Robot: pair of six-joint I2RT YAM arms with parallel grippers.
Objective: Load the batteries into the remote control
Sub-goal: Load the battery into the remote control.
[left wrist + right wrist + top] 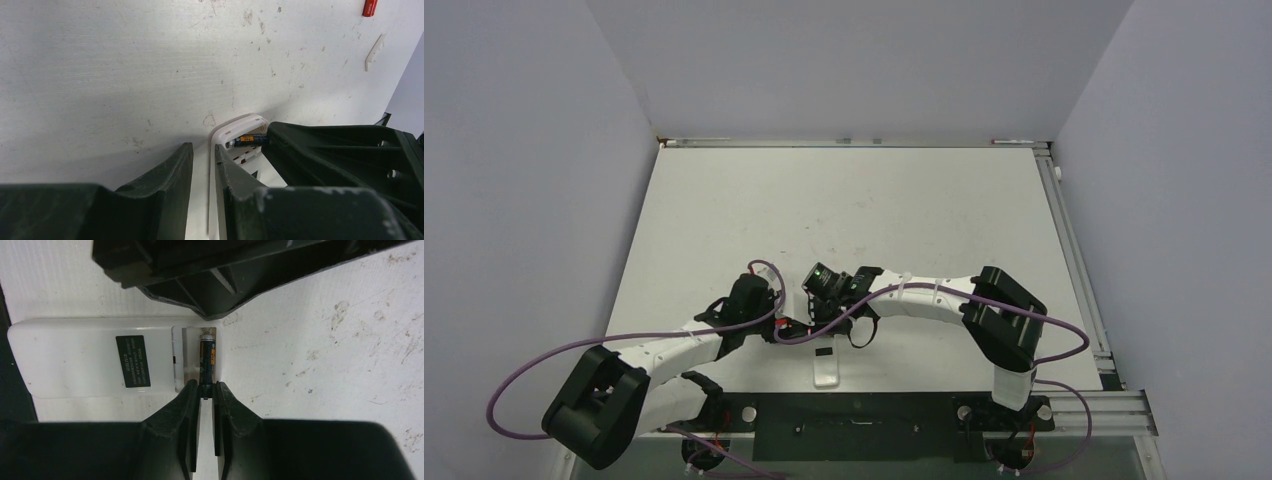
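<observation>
**White remote being braced while one battery is going into its bay**

White, rectangular and plastic, the small remote control [75, 357] is lying flat on the scuffed white table [325, 340], with its plain back and a black label facing up. In the top view it is sitting near the table's front edge, between the two arms. Its bay at one end is standing uncovered.

A slim, dark cylindrical battery [207, 357] with an orange band is lying across that bay, its far end meeting the spring contact. The right arm's fingers [177, 410] are standing almost fully closed and pinching the battery's near tip. Holding it by the tip is leaving the rest of the cylinder free to settle between the bay walls.

The left arm's fingers [170, 175] are standing only narrowly apart and straddling the remote's side wall just beside the bay, apparently clamping it. This is probably keeping the light shell from sliding while the battery is pressing against the spring.

Whether the battery is sitting fully home cannot be told. A second, red battery is showing on the table in the left wrist view. A small flat white piece [375, 50], possibly the bay cover, is lying well apart on the table.
</observation>
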